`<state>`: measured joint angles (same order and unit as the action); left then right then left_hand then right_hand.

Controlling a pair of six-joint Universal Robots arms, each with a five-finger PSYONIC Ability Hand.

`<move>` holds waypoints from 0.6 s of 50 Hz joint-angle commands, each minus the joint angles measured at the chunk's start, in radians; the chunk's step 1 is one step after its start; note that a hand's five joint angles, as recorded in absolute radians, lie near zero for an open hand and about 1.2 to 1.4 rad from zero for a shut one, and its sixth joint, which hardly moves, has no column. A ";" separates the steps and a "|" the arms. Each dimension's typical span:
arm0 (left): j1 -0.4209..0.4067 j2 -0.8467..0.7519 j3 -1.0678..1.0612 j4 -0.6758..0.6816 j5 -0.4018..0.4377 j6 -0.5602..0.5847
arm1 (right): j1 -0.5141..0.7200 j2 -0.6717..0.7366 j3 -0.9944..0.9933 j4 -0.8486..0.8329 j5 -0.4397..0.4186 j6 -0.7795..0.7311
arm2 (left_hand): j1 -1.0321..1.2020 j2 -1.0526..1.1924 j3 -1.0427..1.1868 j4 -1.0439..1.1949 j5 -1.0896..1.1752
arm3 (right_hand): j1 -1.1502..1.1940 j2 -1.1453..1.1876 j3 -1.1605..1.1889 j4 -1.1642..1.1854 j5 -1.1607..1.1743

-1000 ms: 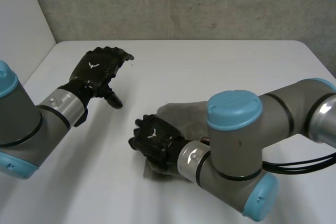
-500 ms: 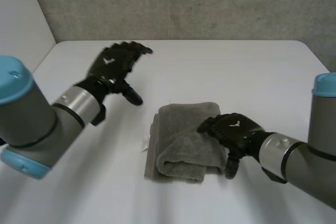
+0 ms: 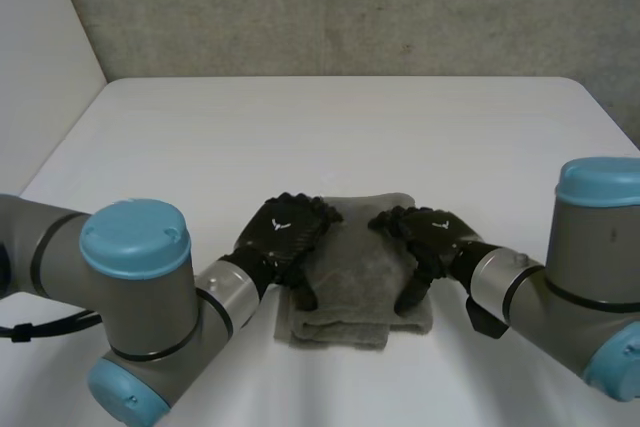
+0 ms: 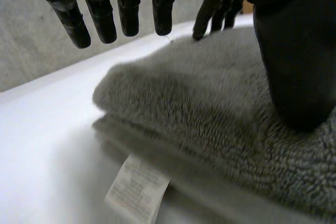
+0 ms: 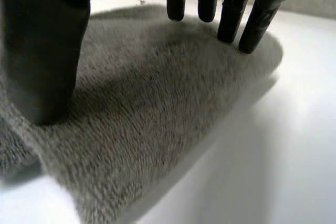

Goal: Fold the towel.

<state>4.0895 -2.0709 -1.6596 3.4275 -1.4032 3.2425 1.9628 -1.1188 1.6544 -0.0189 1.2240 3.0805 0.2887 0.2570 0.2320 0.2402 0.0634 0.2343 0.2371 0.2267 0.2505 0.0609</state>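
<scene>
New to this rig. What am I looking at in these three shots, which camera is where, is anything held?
This is a two-armed robot at a white table; each arm ends in a black hand. The wide picture looks down from a camera between and behind the arms. The other two come from cameras on the wrists, looking along each palm. A folded grey towel lies on the table, a white label at its edge. The left hand is moving just above the towel's left side, the right hand is on its right side. Both have straight fingers, thumbs down towards the cloth; nothing is gripped.
</scene>
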 commanded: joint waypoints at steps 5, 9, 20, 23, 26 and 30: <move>0.006 -0.058 0.009 0.013 -0.039 0.049 | 0.004 0.047 0.004 -0.041 0.107 -0.020 | -0.034 -0.002 -0.057 -0.066 0.017 | -0.060 -0.063 -0.052 -0.076 -0.061; 0.006 -0.023 0.015 0.013 -0.043 0.042 | 0.007 -0.005 0.007 -0.041 0.101 -0.022 | -0.034 -0.002 -0.057 -0.066 0.017 | -0.060 -0.063 -0.052 -0.076 -0.061; 0.022 0.191 0.030 0.004 -0.045 0.023 | -0.001 -0.174 -0.050 -0.044 0.120 -0.020 | -0.061 -0.029 -0.057 -0.066 -0.010 | -0.060 -0.063 -0.052 -0.076 -0.061; 0.037 0.221 0.044 0.003 -0.046 0.011 | -0.005 -0.193 -0.082 -0.042 0.127 -0.017 | -0.061 -0.029 -0.057 -0.066 -0.010 | -0.060 -0.063 -0.052 -0.076 -0.061; 0.092 0.267 0.089 -0.011 -0.048 -0.021 | -0.010 -0.210 -0.151 -0.030 0.158 -0.017 | -0.061 -0.029 -0.057 -0.066 -0.010 | -0.060 -0.063 -0.052 -0.076 -0.061; 0.192 0.299 0.188 -0.124 -0.071 -0.099 | -0.021 -0.217 -0.250 -0.006 0.228 -0.020 | -0.061 -0.029 -0.057 -0.066 -0.010 | -0.060 -0.063 -0.052 -0.076 -0.061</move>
<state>4.1770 -1.8137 -1.5723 3.4040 -1.4545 3.2229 1.9541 -1.3250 1.5160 -0.0498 1.3826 3.0626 0.2887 0.2569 0.2320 0.2401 0.0715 0.2245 0.2371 0.2267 0.2505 0.0608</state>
